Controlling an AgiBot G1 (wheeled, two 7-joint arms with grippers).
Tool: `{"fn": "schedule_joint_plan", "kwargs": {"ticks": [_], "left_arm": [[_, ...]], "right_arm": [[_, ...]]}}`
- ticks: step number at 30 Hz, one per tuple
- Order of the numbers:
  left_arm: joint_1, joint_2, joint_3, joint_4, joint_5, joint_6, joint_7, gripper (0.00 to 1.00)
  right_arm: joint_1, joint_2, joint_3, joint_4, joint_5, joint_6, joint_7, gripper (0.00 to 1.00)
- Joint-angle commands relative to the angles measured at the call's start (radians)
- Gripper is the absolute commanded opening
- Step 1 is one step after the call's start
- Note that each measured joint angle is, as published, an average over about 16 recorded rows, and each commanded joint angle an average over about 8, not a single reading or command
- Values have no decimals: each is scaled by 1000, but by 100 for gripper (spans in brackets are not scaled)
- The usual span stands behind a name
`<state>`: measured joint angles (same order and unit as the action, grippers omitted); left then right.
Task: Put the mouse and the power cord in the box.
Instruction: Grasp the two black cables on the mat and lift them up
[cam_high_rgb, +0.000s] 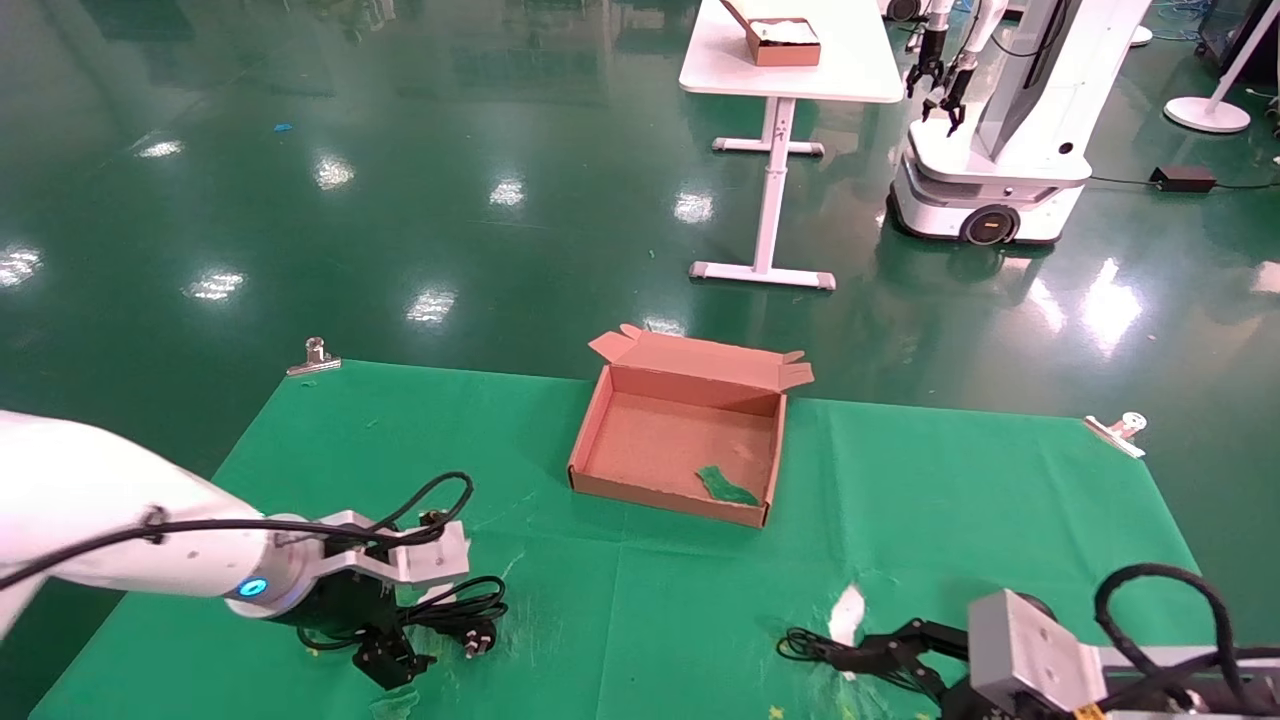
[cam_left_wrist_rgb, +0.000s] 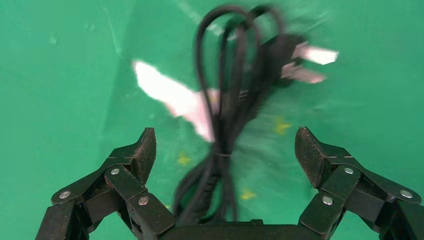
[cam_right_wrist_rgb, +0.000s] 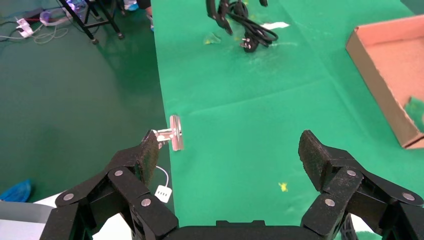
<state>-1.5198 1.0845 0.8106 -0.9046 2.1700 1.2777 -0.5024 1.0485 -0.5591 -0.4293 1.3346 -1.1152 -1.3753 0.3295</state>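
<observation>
Box (cam_high_rgb: 600, 425) first since it's the biggest thing: it sits open on the green bench (cam_high_rgb: 950, 500), up and off to the right of the left gripper (cam_high_rgb: 395, 655), well apart from it, lid flapped back, nothing inside but a green scrap (cam_high_rgb: 727, 487).

Power cord (cam_left_wrist_rgb: 225, 125) is the one that matters right now. It's bundled directly under the left gripper, and in the left wrist view the bundle runs straight out along the gap between the pads (cam_left_wrist_rgb: 146, 150), plug (cam_left_wrist_rgb: 300, 60) at the far end. So the long axis points away from the wrist and the fingers would close across it, near the tied waist. That gripper is spread wide, nothing in it, pads well clear of the cable on both sides. My guess is it only needs to drop and squeeze.

Right gripper (cam_right_wrist_rgb: 230, 160) is way over on the other side, also spread and empty, so the left arm is clearly the nearer one for the cord. Some thin black cable (cam_high_rgb: 815, 645) lies just ahead of the right gripper, probably the mouse's, but I can't make out the mouse itself.
</observation>
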Motion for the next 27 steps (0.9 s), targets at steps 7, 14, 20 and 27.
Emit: {"fn": "schedule_joint_plan", "kwargs": {"ticks": [7, 14, 20, 27], "left_arm": [[-29, 67, 25, 141, 68, -75, 23, 100], [-42, 92, 30, 203, 79, -99, 42, 100], [-47, 98, 30, 222, 75, -107, 58, 100], [-50, 102, 29, 236, 73, -110, 67, 100]], "right_arm": [[4, -4, -1, -2, 7, -3, 10, 100], [6, -1, -11, -2, -15, -5, 22, 100], [108, -26, -97, -5, -233, -29, 153, 100], [324, -187, -241, -115, -584, -86, 262, 100]]}}
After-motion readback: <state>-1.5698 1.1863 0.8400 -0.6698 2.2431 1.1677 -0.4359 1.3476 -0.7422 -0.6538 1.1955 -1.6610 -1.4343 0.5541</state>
